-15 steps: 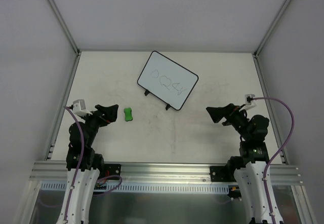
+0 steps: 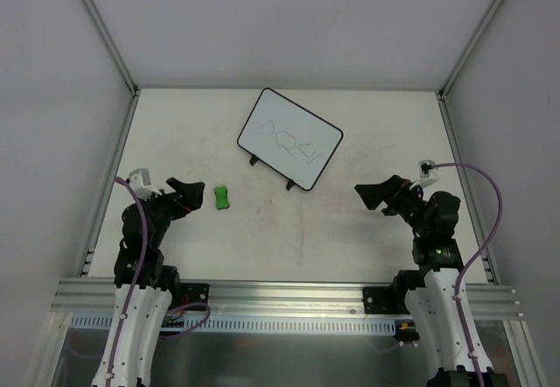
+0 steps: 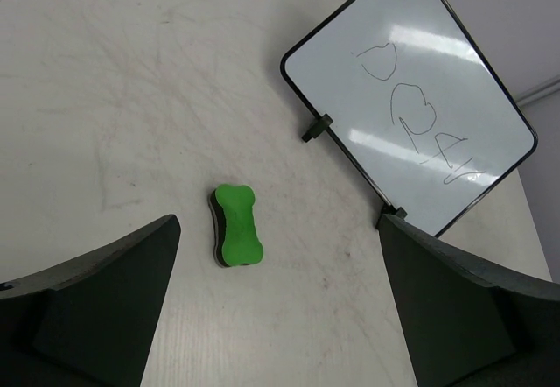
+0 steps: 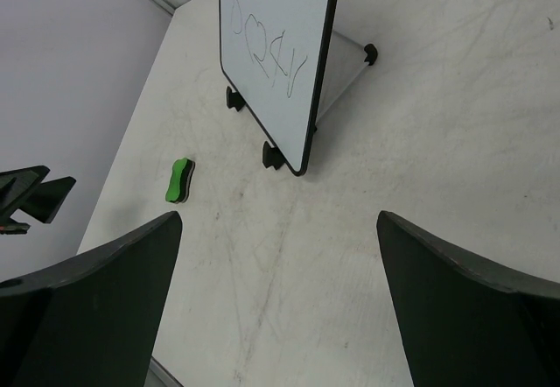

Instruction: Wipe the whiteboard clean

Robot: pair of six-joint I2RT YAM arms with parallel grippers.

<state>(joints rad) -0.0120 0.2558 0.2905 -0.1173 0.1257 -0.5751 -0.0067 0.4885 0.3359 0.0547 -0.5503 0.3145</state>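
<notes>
Just ahead of the left jaws, in line with the gap between them, a green eraser (image 3: pixel 237 226) lies flat on the table (image 2: pixel 350 229). Farther ahead and to their right, the whiteboard (image 3: pixel 411 116) stands on its two black feet, with pen scribbles across it. From the right jaws it sits ahead and slightly left, well apart. Both pairs of jaws are spread wide and hold nothing.

I see the whiteboard (image 2: pixel 290 139) toward the far middle of the table (image 2: pixel 367 238), turned askew and propped leaning back on its feet (image 2: pixel 254 161). It has a white face, thin black frame and rounded corners, with thin pen scribbles still across it.
</notes>
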